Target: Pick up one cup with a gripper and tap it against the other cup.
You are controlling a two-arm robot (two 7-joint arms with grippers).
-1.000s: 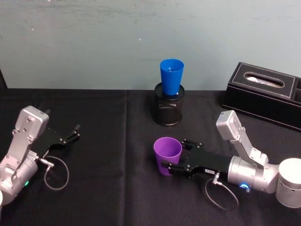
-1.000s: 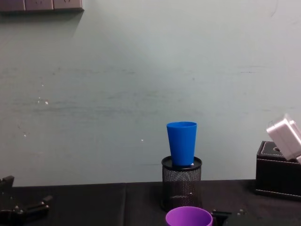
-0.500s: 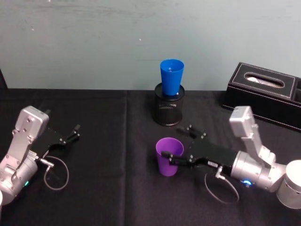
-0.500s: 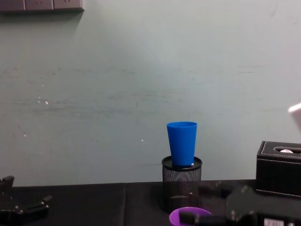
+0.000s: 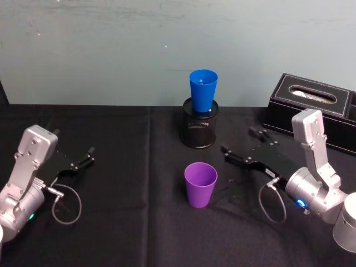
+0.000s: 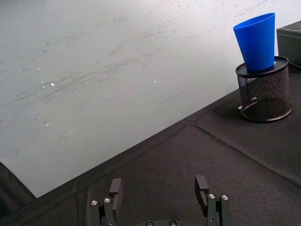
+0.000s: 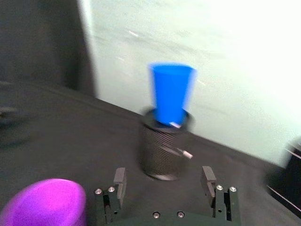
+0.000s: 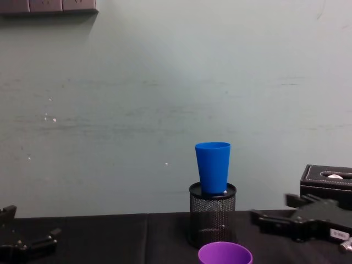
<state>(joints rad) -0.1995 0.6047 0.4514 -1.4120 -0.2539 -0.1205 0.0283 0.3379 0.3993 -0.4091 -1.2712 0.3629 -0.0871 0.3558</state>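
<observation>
The purple cup (image 5: 201, 184) stands upright and free on the black cloth, its rim also low in the chest view (image 8: 225, 254). My right gripper (image 5: 238, 139) hovers to the right of it and apart from it, open, with nothing between its fingers (image 7: 120, 179). In the right wrist view the purple cup (image 7: 44, 203) lies off to one side of the jaws. The blue cup (image 5: 203, 90) sits upright on a black mesh pen holder (image 5: 199, 130) at the back centre, also in the chest view (image 8: 213, 168). My left gripper (image 5: 89, 156) rests open at the far left.
A black tissue box (image 5: 317, 108) stands at the back right, just behind my right arm. A pale wall closes off the table's far edge. Cable loops hang below both wrists.
My right gripper has let go of the purple cup and pulled back to the right and away, now opened wide. The cup stays upright on the cloth. The left arm has not moved.
</observation>
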